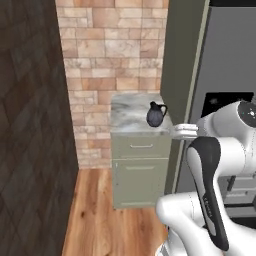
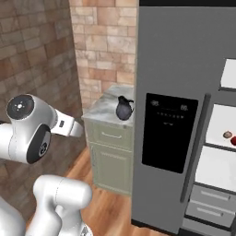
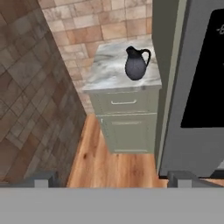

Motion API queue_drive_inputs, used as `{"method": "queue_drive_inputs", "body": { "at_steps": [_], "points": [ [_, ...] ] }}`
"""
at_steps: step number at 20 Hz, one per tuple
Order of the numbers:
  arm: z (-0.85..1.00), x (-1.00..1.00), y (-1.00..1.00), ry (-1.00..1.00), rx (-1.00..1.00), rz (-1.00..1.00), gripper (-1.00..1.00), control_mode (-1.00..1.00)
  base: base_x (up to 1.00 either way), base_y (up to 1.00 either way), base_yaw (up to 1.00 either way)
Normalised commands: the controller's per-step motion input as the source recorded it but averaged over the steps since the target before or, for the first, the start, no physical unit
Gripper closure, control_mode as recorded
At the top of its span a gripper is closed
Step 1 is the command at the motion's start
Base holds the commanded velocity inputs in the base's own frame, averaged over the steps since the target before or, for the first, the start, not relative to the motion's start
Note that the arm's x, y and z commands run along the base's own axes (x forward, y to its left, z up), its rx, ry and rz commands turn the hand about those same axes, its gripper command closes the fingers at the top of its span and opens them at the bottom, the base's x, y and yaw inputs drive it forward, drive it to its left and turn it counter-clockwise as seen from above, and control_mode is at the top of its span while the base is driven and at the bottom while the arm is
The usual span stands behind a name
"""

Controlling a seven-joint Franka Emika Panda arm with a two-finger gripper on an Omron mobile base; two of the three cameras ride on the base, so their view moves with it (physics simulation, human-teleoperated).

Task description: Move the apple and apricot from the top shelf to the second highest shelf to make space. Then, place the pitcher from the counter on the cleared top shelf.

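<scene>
Hovering gripper (image 3: 111, 179) spread wide, empty, well apart from pitcher (image 3: 136, 64) on counter (image 3: 109, 74).

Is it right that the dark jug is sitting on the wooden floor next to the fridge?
Not quite. The pitcher is next to the fridge, but it stands upright on the marbled counter, not on the wooden floor. The hand view shows it.
</scene>
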Motion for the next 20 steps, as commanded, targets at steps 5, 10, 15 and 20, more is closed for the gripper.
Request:
{"method": "queue_drive_inputs", "body": {
  "at_steps": [5, 10, 15, 20],
  "points": [
    [0.00, 0.00, 0.00, 0.00, 0.00, 0.00, -1.00, 1.00, 0.57, 0.31, -0.18],
    [0.00, 0.00, 0.00, 0.00, 0.00, 0.00, -1.00, 1.00, 0.66, 0.27, -0.17],
    [0.00, 0.00, 0.00, 0.00, 0.00, 0.00, -1.00, 1.00, 0.65, 0.35, -0.17],
    [0.00, 0.00, 0.00, 0.00, 0.00, 0.00, -1.00, 1.00, 0.61, 0.38, -0.17]
  ]
}}
